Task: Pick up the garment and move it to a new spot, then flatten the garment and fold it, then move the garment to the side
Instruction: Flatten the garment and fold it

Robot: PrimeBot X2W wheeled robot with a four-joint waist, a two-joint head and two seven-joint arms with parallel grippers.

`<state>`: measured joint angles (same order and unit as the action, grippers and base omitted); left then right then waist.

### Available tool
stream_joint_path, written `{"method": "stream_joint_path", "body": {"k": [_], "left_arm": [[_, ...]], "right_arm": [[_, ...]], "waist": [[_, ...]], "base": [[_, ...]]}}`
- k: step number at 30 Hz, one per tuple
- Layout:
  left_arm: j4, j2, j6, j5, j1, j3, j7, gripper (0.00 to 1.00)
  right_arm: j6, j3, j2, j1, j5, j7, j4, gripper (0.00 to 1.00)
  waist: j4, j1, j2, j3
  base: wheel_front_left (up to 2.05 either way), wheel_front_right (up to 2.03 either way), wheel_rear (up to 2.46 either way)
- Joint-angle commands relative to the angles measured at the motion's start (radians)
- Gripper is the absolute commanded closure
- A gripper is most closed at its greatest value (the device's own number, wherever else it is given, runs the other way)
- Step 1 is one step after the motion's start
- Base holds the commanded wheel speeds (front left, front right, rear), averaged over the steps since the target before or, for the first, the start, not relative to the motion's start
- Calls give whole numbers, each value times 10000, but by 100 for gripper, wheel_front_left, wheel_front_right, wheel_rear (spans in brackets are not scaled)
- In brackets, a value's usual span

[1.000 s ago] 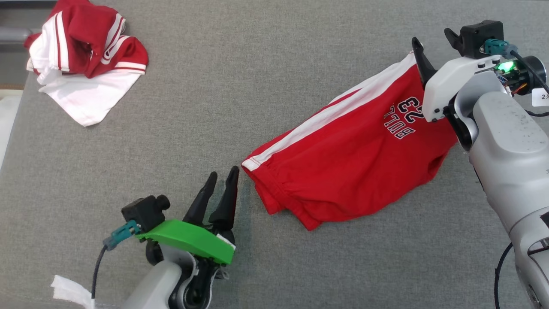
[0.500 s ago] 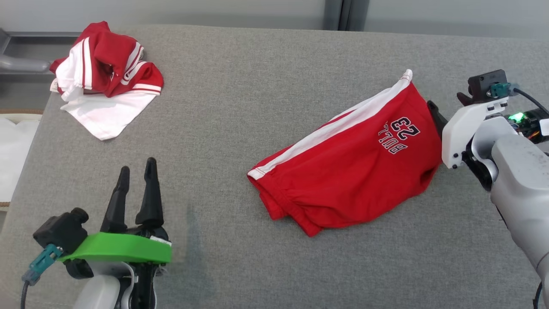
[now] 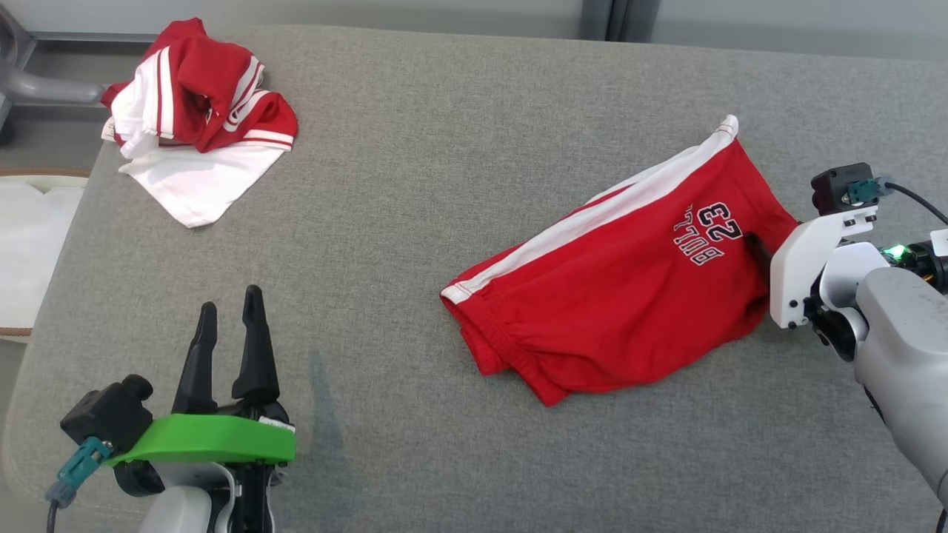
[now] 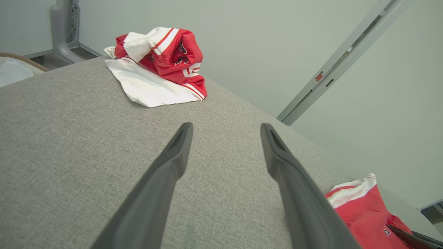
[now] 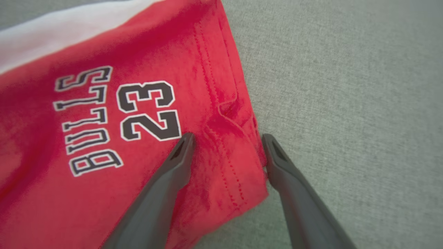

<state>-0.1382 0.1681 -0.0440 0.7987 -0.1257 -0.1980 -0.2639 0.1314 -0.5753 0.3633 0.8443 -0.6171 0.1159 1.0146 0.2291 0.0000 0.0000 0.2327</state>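
Note:
The garment (image 3: 629, 296) is a pair of red shorts with a white side stripe and "BULLS 23" print. It lies flat on the grey padded table (image 3: 444, 148), doubled over, waistband toward the middle. My right gripper (image 5: 228, 136) is open at the leg hem, one finger on the red cloth (image 5: 52, 193) and the other just off its edge. In the head view one dark fingertip (image 3: 757, 244) rests on the hem. My left gripper (image 3: 232, 300) stands open over bare table at the lower left, well clear of the shorts (image 4: 367, 214), with nothing between its fingers (image 4: 173, 162).
A crumpled red-and-white garment pile (image 3: 200, 111) lies at the table's far left corner, also in the left wrist view (image 4: 162, 58). A grey metal post (image 3: 44, 89) and a white-lined basket (image 3: 29, 252) stand beyond the left edge.
The head view has shifted. My left gripper has drawn away to the left from the shorts' waistband. My right gripper has come down from the hem's far corner to lower along the hem.

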Motion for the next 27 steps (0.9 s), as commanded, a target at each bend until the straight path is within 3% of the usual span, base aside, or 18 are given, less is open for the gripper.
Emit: {"method": "stream_joint_path", "body": {"k": [1,2,3,5,7,17,27], "left_arm": [[-49,-45,-53,-101,151,70,-6,0],[-70,-98,-80,-150,158,97,-6,0],[-86,-134,-88,-182,160,111,-6,0],[-123,-181,-118,-289,142,142,-6,0],[-146,-229,-169,-357,87,156,-6,0],[-299,-419,-279,-971,-145,85,-7,0],[-638,-526,-297,-1737,-191,-255,-7,0]], "right_arm": [[-13,-125,-59,-284,-170,191,5,0],[-13,-176,-103,-333,-307,308,-23,9],[-12,-227,-124,-354,-394,357,-62,37],[-10,-312,-175,-371,-563,329,-146,75],[-10,-351,-173,-293,-575,41,-167,100],[-13,2,-470,134,-596,-1704,534,100],[-13,658,-438,-981,-1378,-3257,620,100]], "waist": [[11,0,0,-34],[8,0,0,-51],[4,0,0,-62],[-14,0,0,-70],[-37,0,0,-64],[-488,0,0,-325],[-1961,0,0,-801]], "base": [[0,0,0],[0,0,0],[0,0,0],[0,0,0],[0,0,0],[0,0,0],[0,0,0]]}}
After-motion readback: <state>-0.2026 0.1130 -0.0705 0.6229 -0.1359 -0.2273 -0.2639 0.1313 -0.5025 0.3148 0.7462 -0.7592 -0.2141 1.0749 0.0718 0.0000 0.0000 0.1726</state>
